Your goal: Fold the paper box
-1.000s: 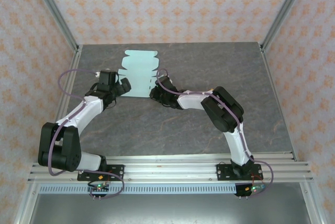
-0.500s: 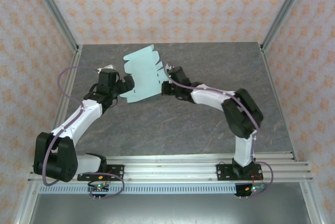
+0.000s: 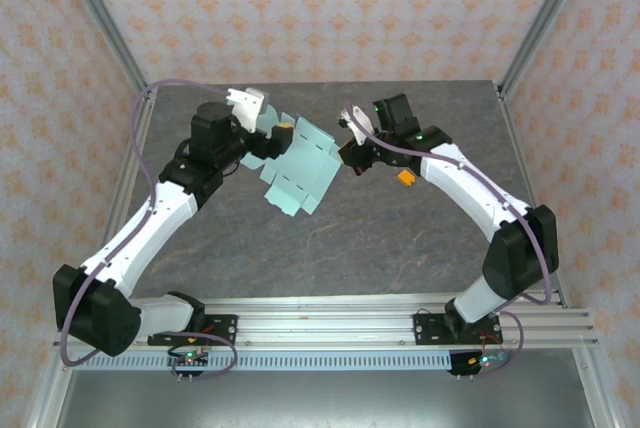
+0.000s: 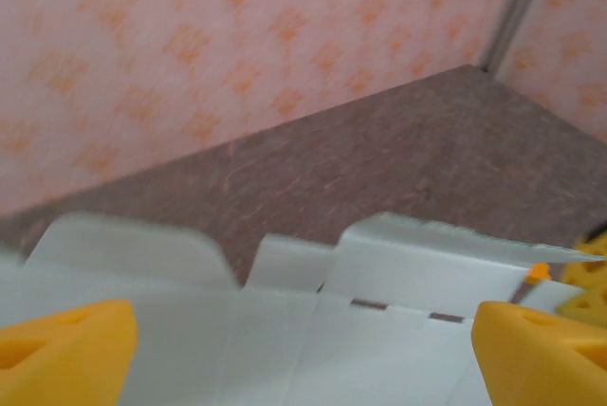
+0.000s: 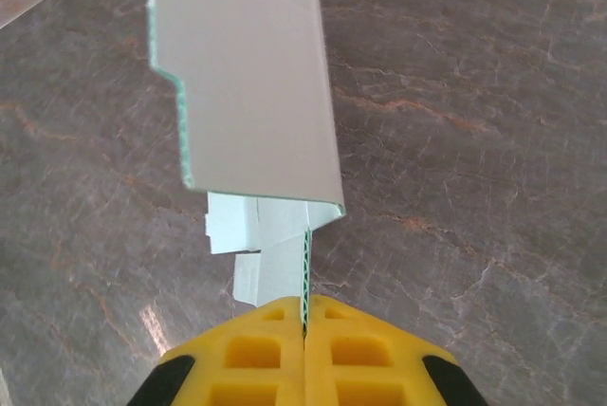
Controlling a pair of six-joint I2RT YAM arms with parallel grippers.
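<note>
Paper box (image 3: 298,170) hangs tilted between left tool (image 3: 270,138) and right tool (image 3: 352,156).

White-and-black arms (image 3: 150,223) carry purple cables (image 3: 137,118) and yellow claw fingers (image 5: 256,354).

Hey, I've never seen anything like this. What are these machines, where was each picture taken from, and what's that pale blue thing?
These are two robot arms bolted at the near edge of a grey table, each ending in a two-finger gripper. The wide picture looks down from above and behind them; the other two come from cameras on the wrists, so yellow fingers show at the bottom. The pale blue thing is the paper box, not yet folded: a cut card sheet with flaps. The right gripper is shut on its edge, holding it above the table. The left gripper stands open beside the sheet.
</note>
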